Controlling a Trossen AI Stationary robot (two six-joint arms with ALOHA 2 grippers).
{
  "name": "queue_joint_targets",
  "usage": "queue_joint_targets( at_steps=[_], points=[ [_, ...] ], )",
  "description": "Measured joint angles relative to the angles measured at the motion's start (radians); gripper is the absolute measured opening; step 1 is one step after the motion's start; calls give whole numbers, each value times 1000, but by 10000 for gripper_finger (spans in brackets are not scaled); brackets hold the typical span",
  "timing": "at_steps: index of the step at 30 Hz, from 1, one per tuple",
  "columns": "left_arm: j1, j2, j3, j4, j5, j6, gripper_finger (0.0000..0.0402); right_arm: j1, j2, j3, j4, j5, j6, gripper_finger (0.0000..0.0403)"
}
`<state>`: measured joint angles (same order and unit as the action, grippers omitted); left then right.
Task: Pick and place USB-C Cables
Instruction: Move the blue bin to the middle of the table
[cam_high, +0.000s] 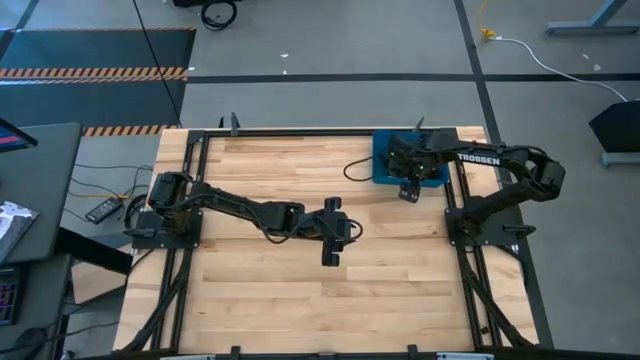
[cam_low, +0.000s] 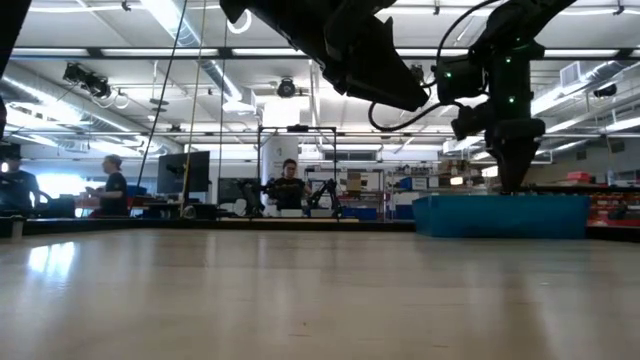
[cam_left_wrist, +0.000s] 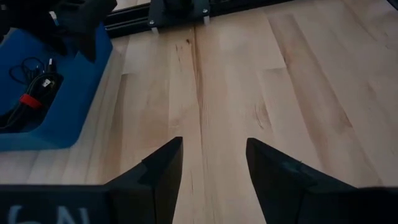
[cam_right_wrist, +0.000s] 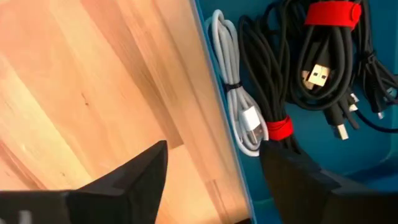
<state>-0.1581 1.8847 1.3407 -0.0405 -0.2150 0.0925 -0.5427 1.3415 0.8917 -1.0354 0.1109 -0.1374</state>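
The blue tray stands at the table's far right. In the right wrist view several coiled cables lie in it: a white one, a black one with a red tie, and another black one with a red band. A thin black loop of my right arm's own cable hangs in the air off the wrist. My right gripper is open and hangs over the tray's left wall, with one finger over wood and one over the cables. My left gripper is open above bare wood at mid-table.
Black frame rails run along the table's edges, and the arm bases stand at the left and right. Bare wood spans the near half. In the low view people sit in the room behind the table.
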Motion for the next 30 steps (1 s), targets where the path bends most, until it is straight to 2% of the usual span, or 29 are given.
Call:
queue_joint_targets(
  at_steps=[12, 24, 30],
  points=[
    [0, 0, 0, 0, 0, 0, 185, -5, 0, -5, 14, 19, -105, 160],
    [0, 0, 0, -1, 0, 0, 185, -4, 0, -127, 172, 42, -121, 154],
    [0, 0, 0, 0, 0, 0, 185, -2, 0, -131, 193, 18, -120, 130]
  ],
)
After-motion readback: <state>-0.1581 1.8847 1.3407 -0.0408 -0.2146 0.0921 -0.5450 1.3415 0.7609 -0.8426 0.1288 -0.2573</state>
